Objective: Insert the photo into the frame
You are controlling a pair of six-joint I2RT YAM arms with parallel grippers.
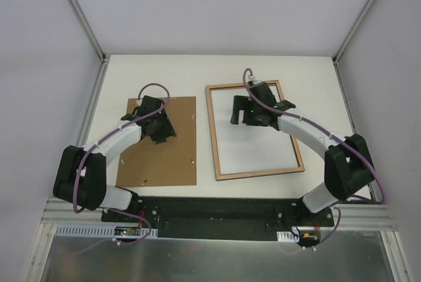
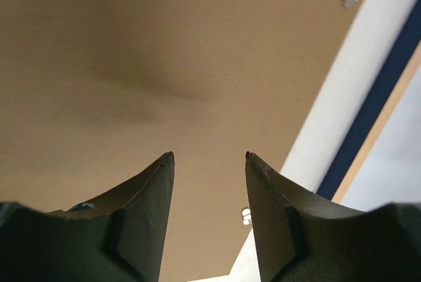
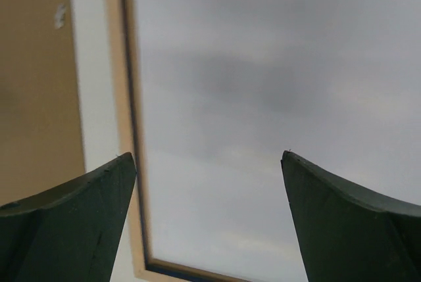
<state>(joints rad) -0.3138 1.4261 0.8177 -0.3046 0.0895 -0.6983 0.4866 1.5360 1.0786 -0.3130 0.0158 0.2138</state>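
photo (image 1: pixel 260 147) seems laid face down in the frame (image 1: pixel 260 172), centre right; backing board (image 1: pixel 164 164) lies left, not fitted. left gripper (image 1: pixel 161 139) and right gripper (image 1: pixel 235 111) both gape, empty.

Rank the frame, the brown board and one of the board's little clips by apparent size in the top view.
1. frame: largest outline, but only slightly. The board comes close.
2. brown board: nearly the same size as the frame, a bit smaller.
3. clip: tiny, smallest by far.
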